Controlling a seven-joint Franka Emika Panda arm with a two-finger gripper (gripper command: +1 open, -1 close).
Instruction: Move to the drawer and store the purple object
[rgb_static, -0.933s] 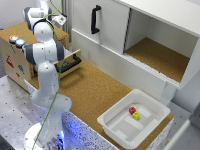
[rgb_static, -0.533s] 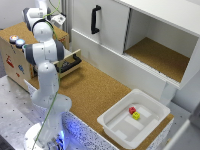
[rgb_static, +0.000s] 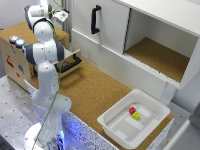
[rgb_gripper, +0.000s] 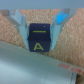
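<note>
In the wrist view my gripper (rgb_gripper: 40, 31) is shut on the purple object (rgb_gripper: 40, 42), a dark purple cube with a pale letter A on its face. The grey fingers (rgb_gripper: 20, 22) press its two sides, with cork surface beneath. In the exterior view the gripper (rgb_static: 61, 15) is high at the back left, above the low wooden box (rgb_static: 12, 62); the cube is too small to make out there. The drawer (rgb_static: 67, 56), light wood with a black bar handle (rgb_static: 72, 63), stands pulled out of that box, below the gripper and partly hidden by my arm.
A large white cabinet (rgb_static: 112, 35) with a vertical black handle (rgb_static: 94, 19) and an open shelf stands at the back. A white plastic tub (rgb_static: 120, 127) holds a red and a yellow block. Coloured buttons (rgb_static: 16, 40) sit on the box top. A pale edge (rgb_gripper: 30, 62) crosses the wrist view.
</note>
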